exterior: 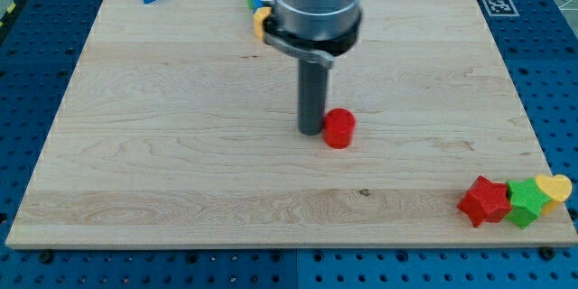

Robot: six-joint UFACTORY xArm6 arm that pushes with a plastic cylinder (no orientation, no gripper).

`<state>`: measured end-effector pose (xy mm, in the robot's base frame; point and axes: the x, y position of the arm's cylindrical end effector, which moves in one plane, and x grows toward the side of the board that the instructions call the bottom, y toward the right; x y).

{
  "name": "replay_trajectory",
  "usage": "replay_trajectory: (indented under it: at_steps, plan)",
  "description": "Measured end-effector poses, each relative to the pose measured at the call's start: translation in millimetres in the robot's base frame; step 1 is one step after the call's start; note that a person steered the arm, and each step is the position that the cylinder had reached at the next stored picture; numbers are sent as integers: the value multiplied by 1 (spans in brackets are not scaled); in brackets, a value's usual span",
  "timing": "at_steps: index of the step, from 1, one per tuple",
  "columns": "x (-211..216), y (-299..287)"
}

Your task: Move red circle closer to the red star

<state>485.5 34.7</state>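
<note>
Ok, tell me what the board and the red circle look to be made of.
The board looks like light wood with a smooth matte finish: grain lines run across it. The red circle looks like moulded plastic, probably: uniform saturated colour, smooth faces, soft sheen. My tip touches or nearly touches its left side.

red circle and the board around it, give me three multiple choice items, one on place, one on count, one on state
1. Where is my tip relative to the red circle?
A. at its left side
B. far to its right
C. on top of it

2. How many blocks sit clustered at the board's bottom-right corner?
A. one
B. three
C. five

3. The red circle and the red star are:
A. touching
B. stacked
C. apart

Answers: 1 A, the rod ends right beside the circle's left edge. 2 B, the red star, green block and yellow block. 3 C, bare wood separates them.
</note>
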Motion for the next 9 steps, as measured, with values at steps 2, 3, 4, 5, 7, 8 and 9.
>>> replay_trajectory:
  at_steps: [2, 3, 4, 5, 7, 8, 9]
  plan:
    - [0, 108]
    - [4, 142]
    - [13, 169]
    - [11, 159]
    - [8, 112]
    - [13, 131]
    - [19, 157]
